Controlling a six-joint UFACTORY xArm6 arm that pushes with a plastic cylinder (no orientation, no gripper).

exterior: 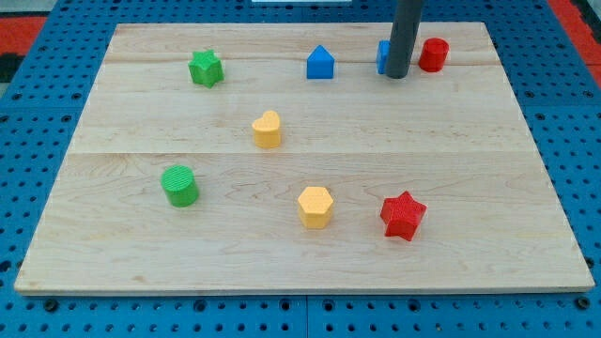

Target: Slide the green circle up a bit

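Tip: my tip (397, 75) is a plain dark rod end, no jaws to spread or press together; it rests on the board near the view's top, right of centre.
Tip and neighbours: it stands in front of a blue block (383, 56) and hides most of it, so its shape cannot be made out; whether they touch, I cannot tell. A red cylinder (433, 54) sits just to the tip's right, apart from it.
Green circle: the green circle (179, 185) lies well apart from the tip, far down and to the view's left, in the lower left part of the board.
Green circle, look: a short round upright cylinder, bright green, flat top, faint ribbing on its side; nothing touches it.
Writing: none that I can read on the blocks or board.
Nearest row: to the right of the green circle stand a yellow hexagon (315, 207) and then a red star (403, 215), each on its own.
Middle: a yellow heart-like block (268, 129) sits above and to the right of the green circle, near the board's centre.
Far row: a green star (206, 69) at the left, a blue house-shaped block (320, 63) further right, then the hidden blue block, the tip and the red cylinder.
Board: a pale wooden board (488, 188) lying on a blue pegboard surface (19, 169) with rows of holes.
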